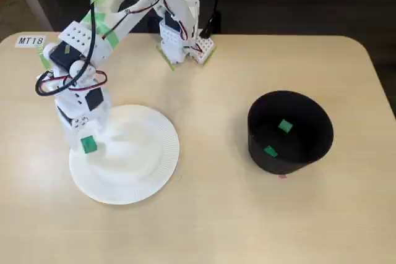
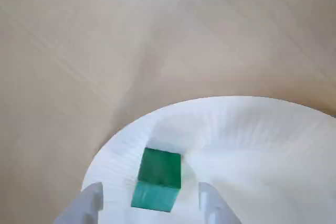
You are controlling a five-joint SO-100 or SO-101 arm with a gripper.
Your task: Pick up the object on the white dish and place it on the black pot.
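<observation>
The tiny green block (image 1: 88, 144) lies on the left part of the white paper plate (image 1: 139, 156), near its ribbed rim. My gripper (image 1: 87, 140) reaches down over it. In the wrist view the block (image 2: 157, 179) sits on the plate (image 2: 252, 140) between my two pale fingertips (image 2: 94, 199), with a gap on each side, so the gripper (image 2: 152, 203) is open around it. The black pot (image 1: 258, 150) stands on the right of the table, well apart from the plate.
Two other small green pieces (image 1: 284, 126) (image 1: 270, 151) lie inside the pot. The arm's base (image 1: 179, 44) stands at the table's back edge. A label reading MT18 (image 1: 30, 41) is at the back left. Bare wooden tabletop lies between plate and pot.
</observation>
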